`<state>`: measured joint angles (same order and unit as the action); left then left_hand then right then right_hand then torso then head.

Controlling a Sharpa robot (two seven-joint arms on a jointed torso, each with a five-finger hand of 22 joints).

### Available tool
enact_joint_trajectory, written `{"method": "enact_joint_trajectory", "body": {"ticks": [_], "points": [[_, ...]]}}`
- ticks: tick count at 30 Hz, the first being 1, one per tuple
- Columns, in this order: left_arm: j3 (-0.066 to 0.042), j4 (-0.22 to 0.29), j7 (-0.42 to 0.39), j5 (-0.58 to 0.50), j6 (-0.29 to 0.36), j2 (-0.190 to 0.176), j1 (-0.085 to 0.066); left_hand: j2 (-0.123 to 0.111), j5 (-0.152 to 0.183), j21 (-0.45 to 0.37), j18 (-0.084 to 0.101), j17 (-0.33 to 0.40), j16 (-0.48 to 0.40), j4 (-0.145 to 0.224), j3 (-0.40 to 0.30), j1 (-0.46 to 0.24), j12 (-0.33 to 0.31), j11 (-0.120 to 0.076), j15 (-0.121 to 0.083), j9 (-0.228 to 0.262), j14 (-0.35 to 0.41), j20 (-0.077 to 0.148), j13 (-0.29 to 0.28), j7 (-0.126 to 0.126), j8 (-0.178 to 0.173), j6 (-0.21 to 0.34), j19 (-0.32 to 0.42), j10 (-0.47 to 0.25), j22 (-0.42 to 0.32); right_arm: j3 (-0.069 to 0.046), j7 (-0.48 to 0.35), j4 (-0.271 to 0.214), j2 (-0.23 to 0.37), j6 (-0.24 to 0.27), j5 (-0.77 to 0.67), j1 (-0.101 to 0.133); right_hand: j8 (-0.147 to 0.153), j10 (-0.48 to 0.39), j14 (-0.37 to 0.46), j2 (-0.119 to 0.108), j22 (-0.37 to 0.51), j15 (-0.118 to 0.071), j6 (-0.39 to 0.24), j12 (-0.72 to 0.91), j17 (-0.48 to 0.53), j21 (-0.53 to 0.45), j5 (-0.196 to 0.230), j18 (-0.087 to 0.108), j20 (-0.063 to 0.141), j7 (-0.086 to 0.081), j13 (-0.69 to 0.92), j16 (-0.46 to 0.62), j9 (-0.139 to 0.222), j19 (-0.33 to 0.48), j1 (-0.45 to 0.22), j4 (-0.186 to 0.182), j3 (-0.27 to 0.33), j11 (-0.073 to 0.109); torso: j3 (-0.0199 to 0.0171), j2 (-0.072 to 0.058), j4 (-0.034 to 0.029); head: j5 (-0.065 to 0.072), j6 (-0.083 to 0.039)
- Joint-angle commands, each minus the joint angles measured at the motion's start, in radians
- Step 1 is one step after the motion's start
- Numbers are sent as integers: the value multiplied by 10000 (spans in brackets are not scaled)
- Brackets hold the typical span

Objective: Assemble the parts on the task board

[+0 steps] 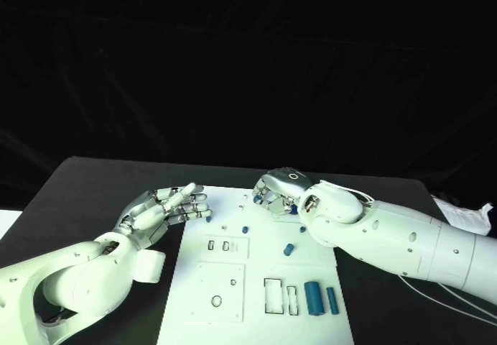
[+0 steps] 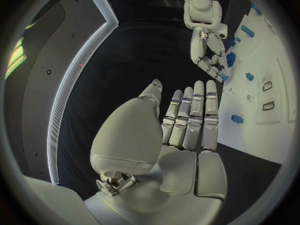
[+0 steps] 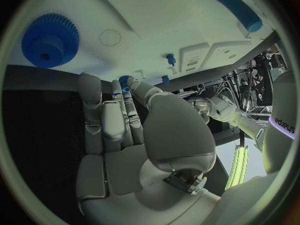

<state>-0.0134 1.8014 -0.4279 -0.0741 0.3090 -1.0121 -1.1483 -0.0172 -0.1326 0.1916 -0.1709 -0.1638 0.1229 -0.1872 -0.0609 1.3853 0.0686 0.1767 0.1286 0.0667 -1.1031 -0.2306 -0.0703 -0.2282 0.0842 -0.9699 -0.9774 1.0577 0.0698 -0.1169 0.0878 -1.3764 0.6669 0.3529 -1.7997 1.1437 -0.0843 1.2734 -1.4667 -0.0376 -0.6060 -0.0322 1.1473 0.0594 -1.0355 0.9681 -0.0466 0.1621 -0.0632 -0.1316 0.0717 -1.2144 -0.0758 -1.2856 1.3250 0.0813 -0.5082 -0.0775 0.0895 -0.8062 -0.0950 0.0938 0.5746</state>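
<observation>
Parts board work: right hand (image 1: 278,191) curls over a small blue gear (image 3: 125,80) at the task board's (image 1: 233,287) far end.
Left hand (image 1: 166,209) hovers spread, empty, beside the board's left edge; 2 blue bars (image 1: 320,298) lie near the front right.

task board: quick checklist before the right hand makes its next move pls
1. Left hand empty, fingers apart, at the board's left edge: ok.
2. Right hand holding a part: looks like it, a small blue one; its fingers curl over the board's far end.
3. Task board flat on the table: ok.
4. Large blue gear on the board, untouched: ok.
5. Two blue bars lying at the board's near right, clear of both hands: ok.
</observation>
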Motion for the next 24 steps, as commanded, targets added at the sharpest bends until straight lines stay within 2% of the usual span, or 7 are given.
{"method": "enact_joint_trajectory", "body": {"ticks": [1, 9, 14, 24], "points": [[-9, 16, -17, -40, -109, 21, -21, 82, 36, -54, -111, -9, -28, 45, 13, 38, -53, 26, 29, -14, 54, -86, 14, -82, -66, 14, 5, -16, -16, -4, 404, 137, -202, 540, -357, 0, 24, 112, -343, 66, -23, 38, 30, 11, -31, 57, -40, -63, -32, -2, -11, -73, -236, 39, 221, 7, -71, 192, 3, -36, -33, -10, -32], [-9, 16, -9, -43, -122, 40, -21, 92, 35, -65, -111, -15, -41, 60, 12, 48, -55, 30, 33, -13, 59, -89, 14, -87, -75, 22, 8, -28, -19, -5, 580, 501, -613, 585, -557, 0, 42, 84, -343, 19, -85, 47, 22, 17, -82, 115, -52, -68, -44, -15, -16, -120, -242, 52, 217, 6, -96, 179, 17, -63, -52, -11, -94], [-10, 32, -1, -43, -130, 41, -21, 92, 35, -65, -111, -15, -41, 60, 12, 48, -55, 30, 33, -13, 59, -89, 14, -87, -75, 22, 8, -28, -19, -5, 684, 697, -792, 564, -641, 0, 49, 73, -341, -2, -109, 51, 19, 17, -83, 138, -55, -70, -50, -18, -18, -126, -244, 55, 203, -4, -97, 175, 9, -88, -43, -25, -139], [-10, 47, 10, -45, -140, 51, -21, 92, 35, -65, -111, -15, -41, 60, 12, 48, -55, 30, 33, -13, 59, -89, 14, -87, -75, 22, 8, -28, -19, -3, 772, 1071, -1105, 397, -714, 1, 66, 51, -342, -47, -144, 60, 11, 20, -128, 178, -53, -71, -64, -22, -20, -169, -249, 71, 163, -35, -97, 168, 20, -109, -74, -16, -131]]}}
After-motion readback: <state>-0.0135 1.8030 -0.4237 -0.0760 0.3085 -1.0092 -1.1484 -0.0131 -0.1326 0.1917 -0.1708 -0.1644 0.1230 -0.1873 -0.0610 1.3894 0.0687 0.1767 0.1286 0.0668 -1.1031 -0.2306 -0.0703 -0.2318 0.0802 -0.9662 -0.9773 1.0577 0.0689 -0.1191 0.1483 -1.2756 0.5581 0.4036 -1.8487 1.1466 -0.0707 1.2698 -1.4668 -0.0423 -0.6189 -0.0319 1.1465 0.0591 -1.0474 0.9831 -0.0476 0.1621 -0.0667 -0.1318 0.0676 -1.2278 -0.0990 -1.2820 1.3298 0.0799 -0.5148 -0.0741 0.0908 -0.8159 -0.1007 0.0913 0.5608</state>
